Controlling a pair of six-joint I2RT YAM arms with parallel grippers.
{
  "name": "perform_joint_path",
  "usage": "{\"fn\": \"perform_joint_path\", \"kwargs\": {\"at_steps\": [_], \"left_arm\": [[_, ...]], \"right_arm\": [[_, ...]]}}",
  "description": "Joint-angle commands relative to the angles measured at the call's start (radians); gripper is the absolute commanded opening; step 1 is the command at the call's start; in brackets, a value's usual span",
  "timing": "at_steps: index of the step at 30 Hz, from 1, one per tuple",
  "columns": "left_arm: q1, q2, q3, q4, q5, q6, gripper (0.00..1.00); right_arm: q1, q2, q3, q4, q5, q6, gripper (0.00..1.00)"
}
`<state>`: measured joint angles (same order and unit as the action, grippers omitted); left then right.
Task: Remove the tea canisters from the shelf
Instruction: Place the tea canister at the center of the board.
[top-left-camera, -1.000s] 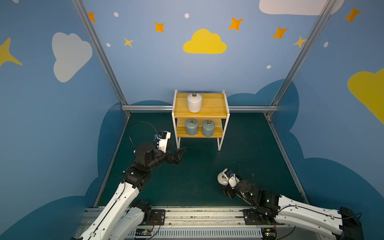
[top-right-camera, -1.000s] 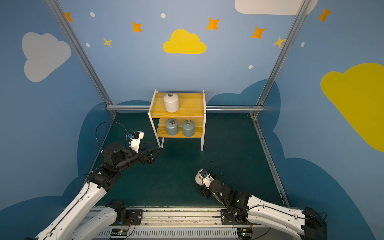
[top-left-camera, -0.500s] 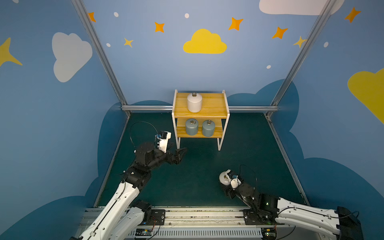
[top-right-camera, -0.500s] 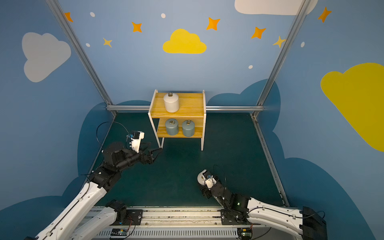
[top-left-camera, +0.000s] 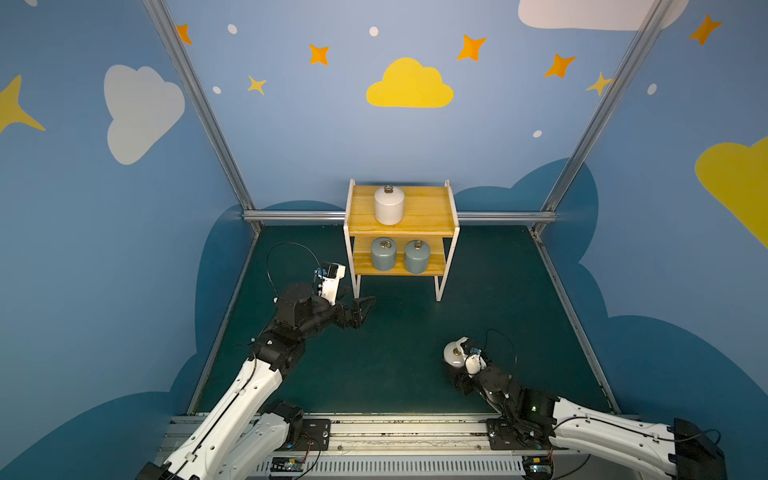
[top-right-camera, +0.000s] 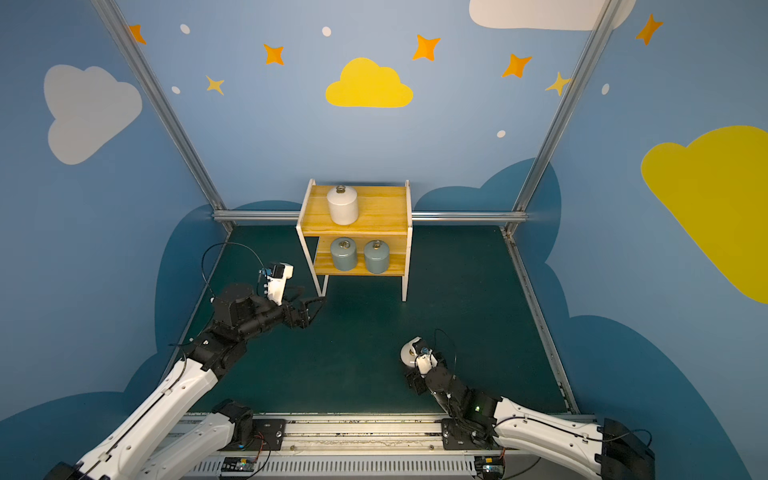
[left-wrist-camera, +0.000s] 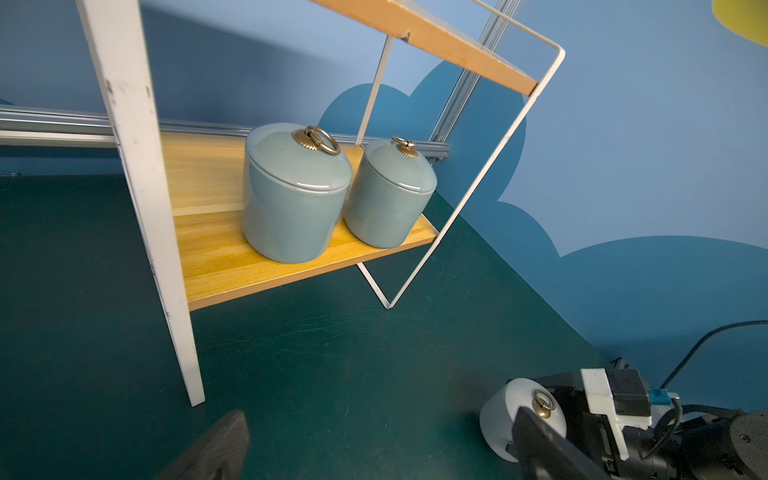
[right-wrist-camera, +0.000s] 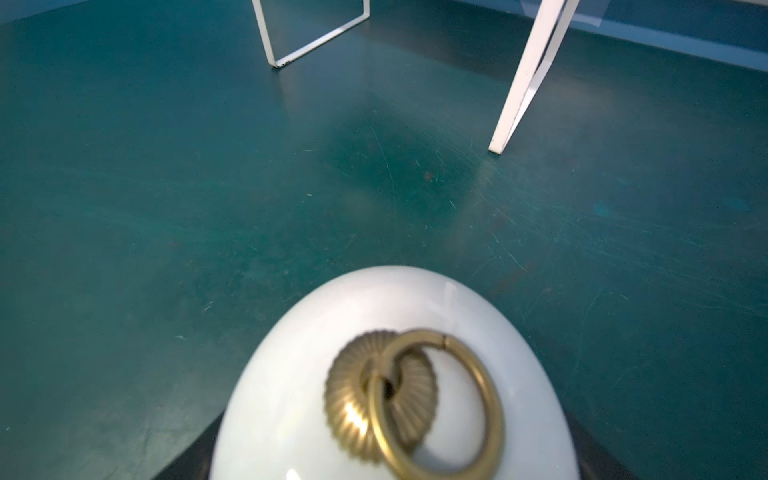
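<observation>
The shelf (top-left-camera: 430, 210) stands at the back of the green mat. One white tea canister (top-left-camera: 389, 205) sits on its top board. Two grey-blue tea canisters (top-left-camera: 383, 254) (top-left-camera: 417, 256) stand side by side on the lower board, and they show close in the left wrist view (left-wrist-camera: 295, 195) (left-wrist-camera: 388, 195). My left gripper (top-left-camera: 363, 309) hovers open and empty just in front of the shelf's front left leg. My right gripper (top-left-camera: 457, 365) is shut on another white tea canister (top-left-camera: 453, 353) near the front right of the mat. That canister (right-wrist-camera: 374, 332) is tilted, low over the mat.
The shelf's white legs (right-wrist-camera: 528, 79) stand on the green mat (top-left-camera: 395, 340). Blue walls and aluminium posts (top-left-camera: 199, 112) close in the sides and back. A metal rail (top-left-camera: 395, 432) runs along the front edge, carrying both arm bases.
The right arm has settled slightly while holding the white canister, which stays in almost the same spot. The left arm has barely moved.
</observation>
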<state>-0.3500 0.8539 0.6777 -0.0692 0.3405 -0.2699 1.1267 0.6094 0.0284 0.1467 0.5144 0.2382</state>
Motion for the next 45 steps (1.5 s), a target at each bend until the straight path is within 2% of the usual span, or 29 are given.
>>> {"fn": "perform_joint_path", "kwargs": {"at_steps": [1,16,33,45], "left_arm": [[-0.005,0.006,-0.003,0.025,0.014,0.009,1.0],[-0.006,0.042,-0.004,0.035,0.025,0.024,1.0],[-0.008,0.055,-0.006,0.036,0.028,0.043,1.0],[-0.009,0.053,-0.006,0.029,0.028,0.048,1.0]], "right_arm": [[-0.011,0.02,0.009,0.107,0.0,0.043,0.54],[-0.05,0.12,0.011,0.163,-0.037,0.082,0.54],[-0.051,0.268,0.025,0.217,-0.073,0.119,0.59],[-0.045,0.257,0.028,0.192,-0.085,0.116,0.66]]}}
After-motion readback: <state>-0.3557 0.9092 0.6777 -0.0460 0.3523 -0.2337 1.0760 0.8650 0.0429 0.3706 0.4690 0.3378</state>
